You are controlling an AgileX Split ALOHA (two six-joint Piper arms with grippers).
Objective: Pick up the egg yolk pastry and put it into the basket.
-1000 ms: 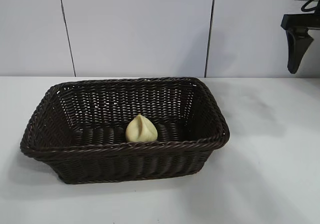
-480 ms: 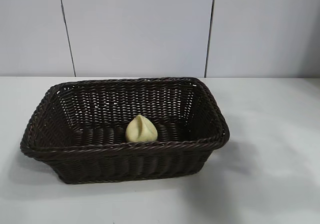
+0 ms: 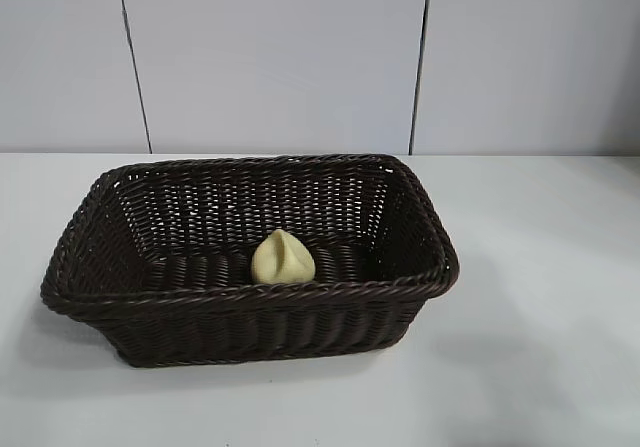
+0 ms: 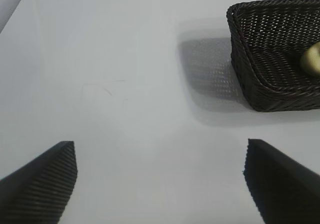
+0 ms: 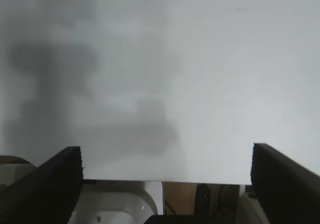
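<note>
Wicker basket [image 3: 250,307]; no legible writing

exterior cam level, close on my basket [image 3: 250,307], left wrist cam shares its corner [image 4: 260,91], right wrist cam sees bare table [image 5: 200,58] edge

Pale creased egg yolk pastry [image 3: 283,258] resting inside, seemingly near front wall; dark woven basket [image 3: 250,303], upright on table
</note>
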